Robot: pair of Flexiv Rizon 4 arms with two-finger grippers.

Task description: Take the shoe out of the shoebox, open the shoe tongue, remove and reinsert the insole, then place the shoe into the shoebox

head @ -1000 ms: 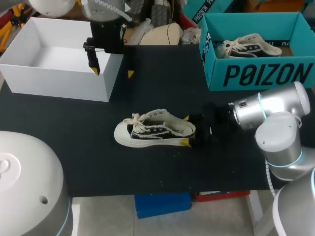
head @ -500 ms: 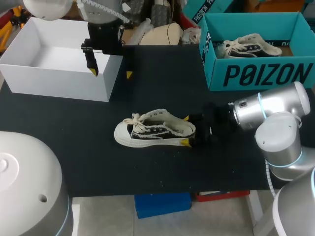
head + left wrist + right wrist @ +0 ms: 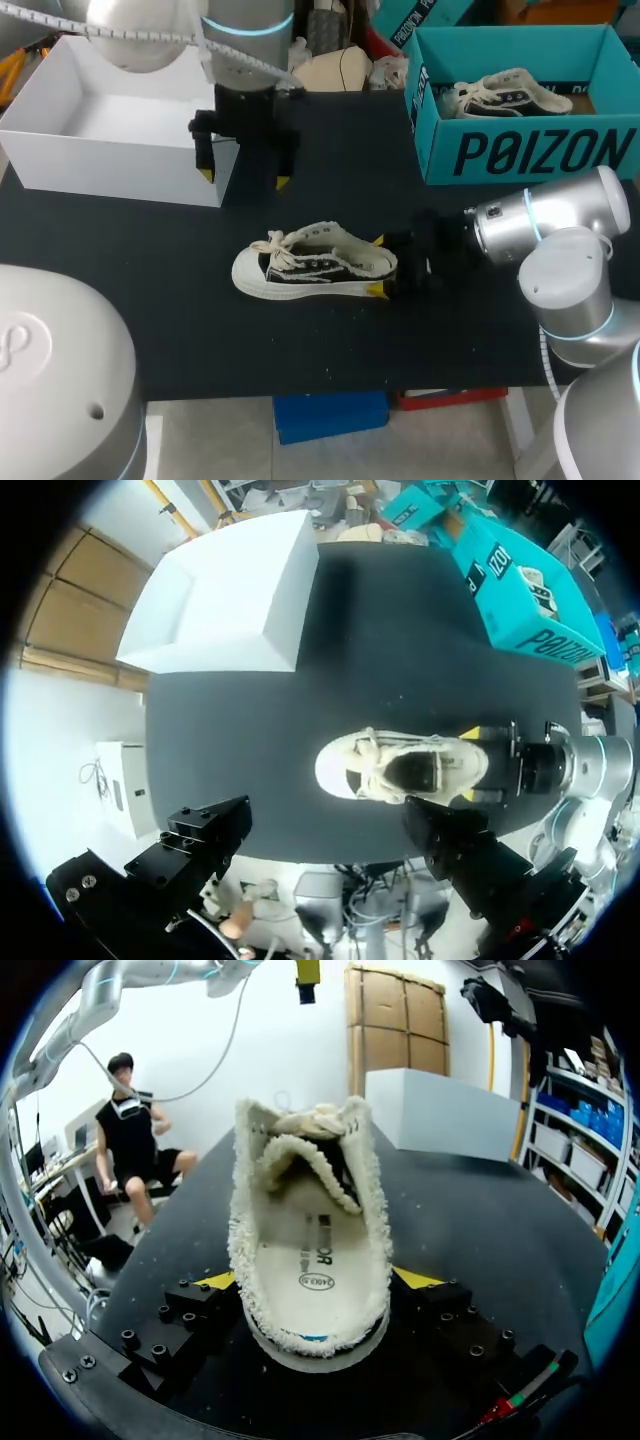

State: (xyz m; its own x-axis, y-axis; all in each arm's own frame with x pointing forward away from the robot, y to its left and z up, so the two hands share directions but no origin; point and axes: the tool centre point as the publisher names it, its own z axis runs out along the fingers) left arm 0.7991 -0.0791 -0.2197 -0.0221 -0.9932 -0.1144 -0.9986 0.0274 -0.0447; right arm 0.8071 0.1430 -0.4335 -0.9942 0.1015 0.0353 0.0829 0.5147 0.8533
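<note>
A cream and black sneaker lies on its sole mid-table, toe to the left. My right gripper is at its heel, one yellow tip on each side, shut on the shoe. In the right wrist view the shoe stands between the fingers and its insole shows inside. My left gripper hangs open above the table, by the near right corner of the white shoebox, with nothing in it. The left wrist view looks down on the shoe past my left gripper.
A teal box at the back right holds a second sneaker. The white shoebox at the back left has nothing in it. Bags and clutter lie along the table's far edge.
My left arm has come away from the white shoebox, moving right and nearer to the shoe, and its wrist has turned. The right gripper and the shoe have not moved.
</note>
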